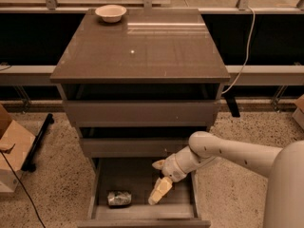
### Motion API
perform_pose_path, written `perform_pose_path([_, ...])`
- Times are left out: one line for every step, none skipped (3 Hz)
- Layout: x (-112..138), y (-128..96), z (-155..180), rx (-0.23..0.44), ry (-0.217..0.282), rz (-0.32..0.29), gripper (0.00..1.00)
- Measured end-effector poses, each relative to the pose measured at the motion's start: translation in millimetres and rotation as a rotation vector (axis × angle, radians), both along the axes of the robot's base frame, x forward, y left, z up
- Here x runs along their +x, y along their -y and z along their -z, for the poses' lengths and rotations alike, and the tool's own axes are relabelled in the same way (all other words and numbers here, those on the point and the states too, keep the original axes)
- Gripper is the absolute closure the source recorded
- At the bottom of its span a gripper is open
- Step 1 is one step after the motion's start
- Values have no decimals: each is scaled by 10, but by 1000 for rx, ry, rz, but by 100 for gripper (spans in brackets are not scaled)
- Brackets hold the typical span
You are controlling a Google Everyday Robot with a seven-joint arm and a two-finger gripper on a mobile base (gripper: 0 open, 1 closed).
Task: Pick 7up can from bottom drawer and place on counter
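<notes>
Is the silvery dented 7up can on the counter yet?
No: the silvery can lies in the open bottom drawer, with the gripper just to its right.

Three drawers (bottom drawer pulled out). One 7up can. One bowl, counter far-left corner. One gripper, over bottom drawer, just right of can.

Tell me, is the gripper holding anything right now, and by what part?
Nothing is held. The gripper hangs inside the bottom drawer, and the can lies on its side on the drawer floor beside it, not touching it.
</notes>
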State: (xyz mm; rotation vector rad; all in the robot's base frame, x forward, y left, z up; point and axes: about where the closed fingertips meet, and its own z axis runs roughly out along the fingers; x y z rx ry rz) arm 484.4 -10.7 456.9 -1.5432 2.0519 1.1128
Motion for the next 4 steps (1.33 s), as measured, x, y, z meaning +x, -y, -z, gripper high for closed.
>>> perform_pose_path([21,-61,137,-2,15,9,0])
perform_pose_path([91,-128,366,5,35,17,0])
perform_pose_path([162,-230,603,17,50,22,0])
perform_pose_path([242,-320,849,27,69,42,0])
